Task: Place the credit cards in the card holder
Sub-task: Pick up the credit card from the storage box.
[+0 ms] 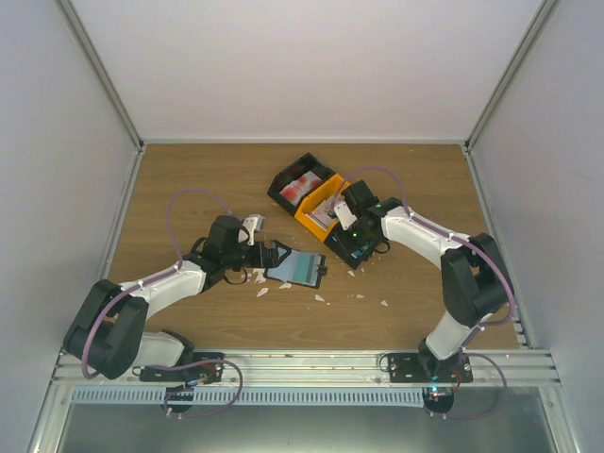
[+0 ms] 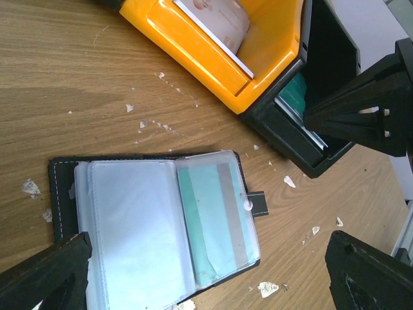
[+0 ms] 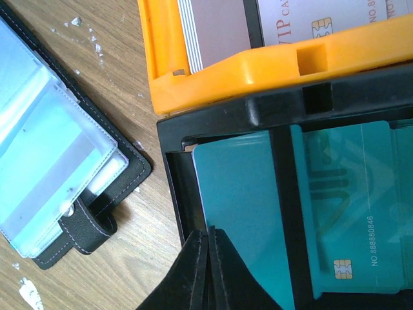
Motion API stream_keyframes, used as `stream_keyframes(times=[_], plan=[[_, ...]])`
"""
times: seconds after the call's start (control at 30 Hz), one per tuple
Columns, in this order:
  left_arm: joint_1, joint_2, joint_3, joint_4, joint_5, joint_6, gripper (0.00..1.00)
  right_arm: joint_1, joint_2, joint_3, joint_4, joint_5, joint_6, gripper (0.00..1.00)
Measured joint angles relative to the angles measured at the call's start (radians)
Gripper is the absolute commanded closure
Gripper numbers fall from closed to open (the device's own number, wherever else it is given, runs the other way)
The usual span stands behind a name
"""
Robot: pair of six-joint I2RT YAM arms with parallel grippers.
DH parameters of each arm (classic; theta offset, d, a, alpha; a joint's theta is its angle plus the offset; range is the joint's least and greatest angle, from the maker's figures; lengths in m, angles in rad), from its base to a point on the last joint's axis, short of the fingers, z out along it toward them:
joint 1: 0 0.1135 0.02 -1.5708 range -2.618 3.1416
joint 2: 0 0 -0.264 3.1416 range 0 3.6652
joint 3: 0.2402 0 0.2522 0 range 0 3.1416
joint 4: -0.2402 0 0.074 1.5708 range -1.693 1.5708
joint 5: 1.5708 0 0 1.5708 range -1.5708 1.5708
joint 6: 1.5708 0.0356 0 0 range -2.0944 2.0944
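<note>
Left wrist view: the card holder (image 2: 155,219) lies open on the surface (image 2: 64,64), with one teal card (image 2: 210,213) tucked in its right-hand sleeve. The left fingers (image 2: 45,274) hang spread wide apart over it, holding nothing. Nearby, in the black bin (image 3: 169,194) beside the orange bin (image 3: 213,77), more teal cards (image 3: 239,200) lie flat. The right fingers (image 3: 197,271) are pressed together over them.

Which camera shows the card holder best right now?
Left wrist: the card holder lies open, nearly whole, a teal card in one sleeve. Right wrist cuts the card holder off at its clasp end; top external shows the card holder small.
</note>
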Motion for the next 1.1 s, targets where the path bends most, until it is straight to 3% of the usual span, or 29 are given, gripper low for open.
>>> stream_keyframes(times=[0.1,0.27,0.4,0.77,1.1], plan=[[0.000,0.000,0.000,0.000,0.001,0.000,0.01,0.000,0.000,0.000,0.000,0.008,0.010,0.59],[0.000,0.000,0.000,0.000,0.003,0.000,0.01,0.000,0.004,0.000,0.008,0.028,0.009,0.52],[0.000,0.001,0.000,0.000,0.003,0.000,0.01,0.000,0.035,0.001,0.011,0.029,0.006,0.53],[0.000,0.002,0.000,0.000,0.004,0.000,0.01,0.000,0.058,0.001,0.010,-0.013,-0.004,0.71],[0.000,0.006,0.000,0.000,0.004,0.000,0.01,0.000,0.045,0.002,0.009,-0.024,-0.003,0.72]])
